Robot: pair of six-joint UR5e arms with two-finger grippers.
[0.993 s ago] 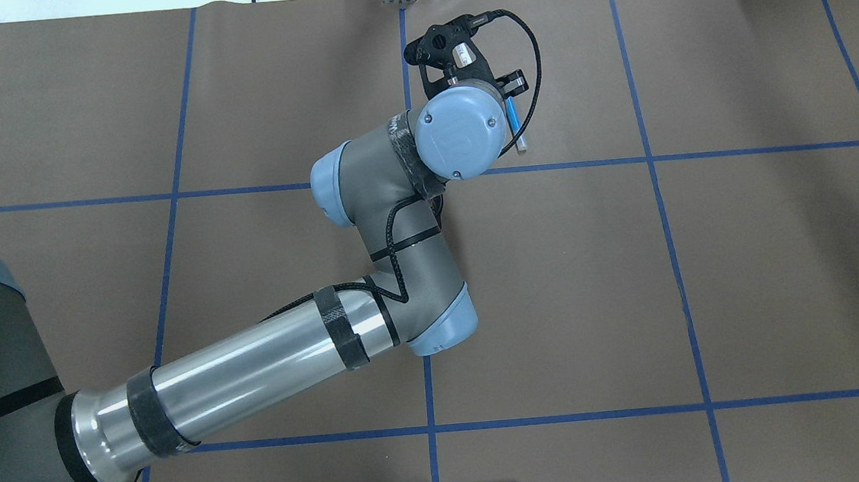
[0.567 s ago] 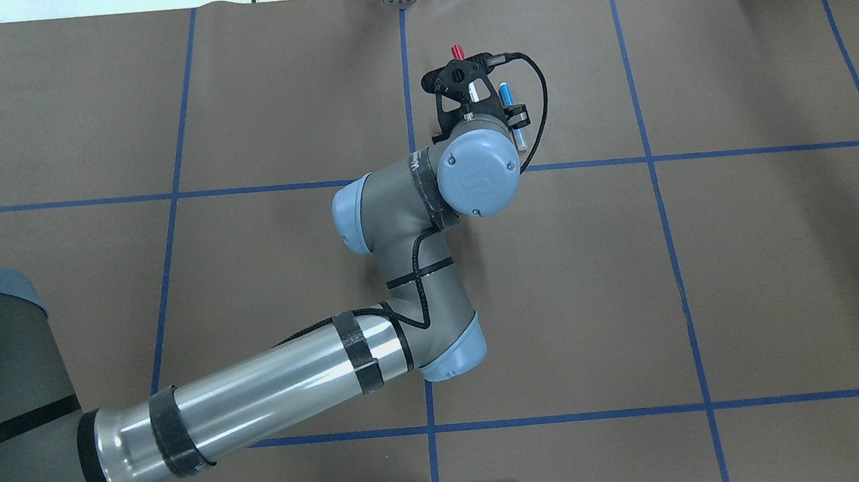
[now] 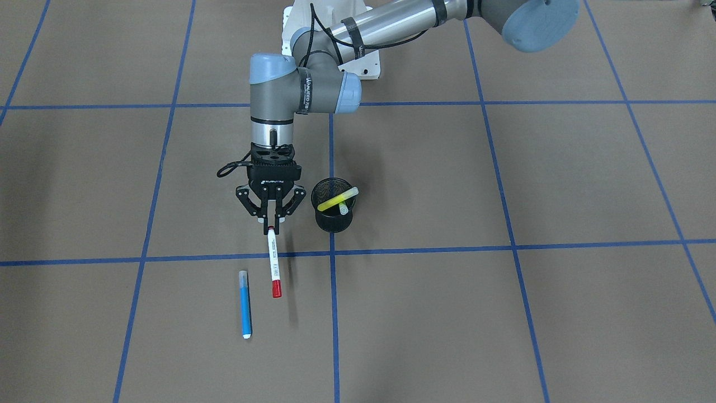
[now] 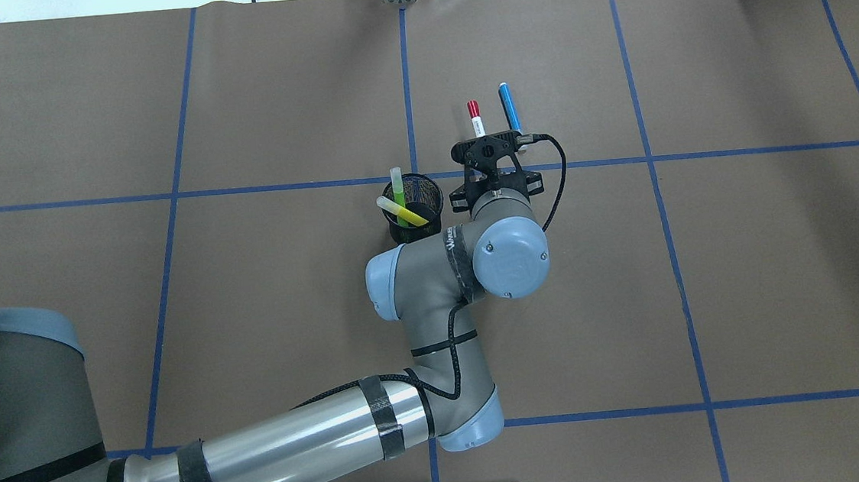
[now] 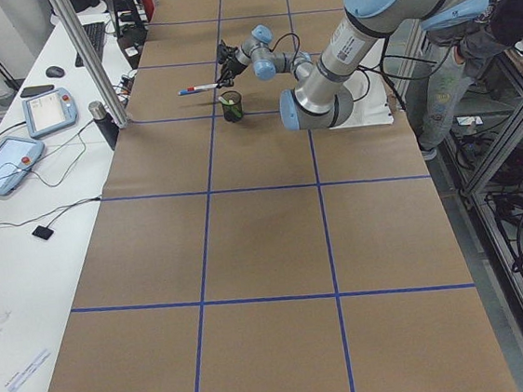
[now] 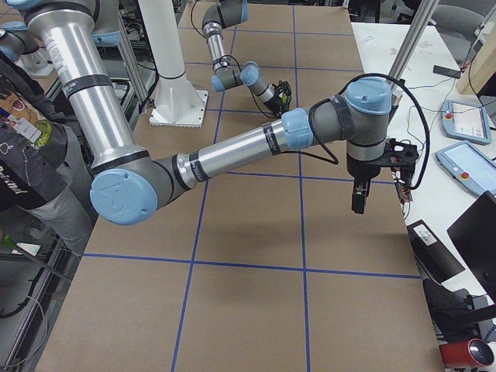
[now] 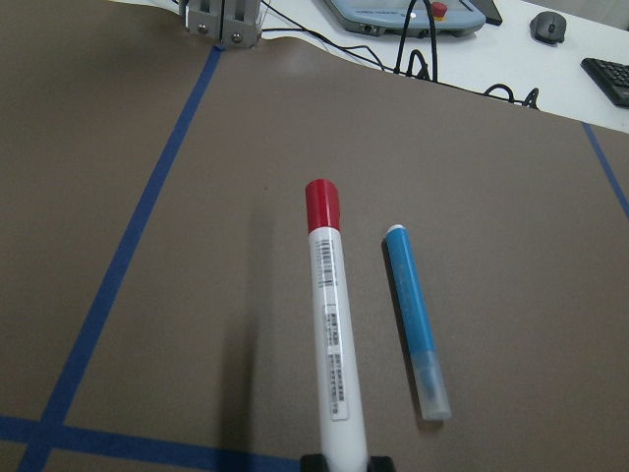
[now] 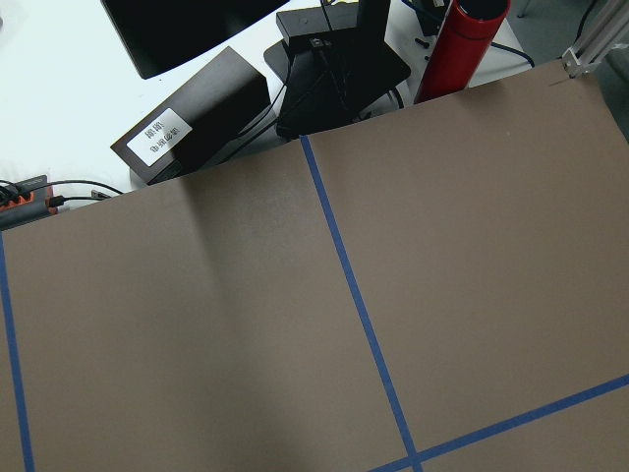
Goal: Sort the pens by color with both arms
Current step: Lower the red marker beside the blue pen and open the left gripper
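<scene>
Beside the one mesh cup (image 3: 334, 223), which holds one green pen (image 4: 397, 186) and one yellow pen (image 4: 406, 212), the left tool (image 3: 271, 223) grips one red-capped white pen (image 3: 274, 263) by its end. One blue pen (image 3: 244, 305) lies on the bench (image 3: 503, 168) just beside it; whether the right tool (image 6: 359, 200) is open or closed cannot be told.

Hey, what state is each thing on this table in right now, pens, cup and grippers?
Red-capped pen: clamped at one end, held in the air.
Blue pen: lying flat, free.
Yellow pen: leaning in the cup.
Green pen: in the cup.
Cup: upright.
Left gripper: shut on the red-capped pen.
Right gripper: cannot tell.
</scene>
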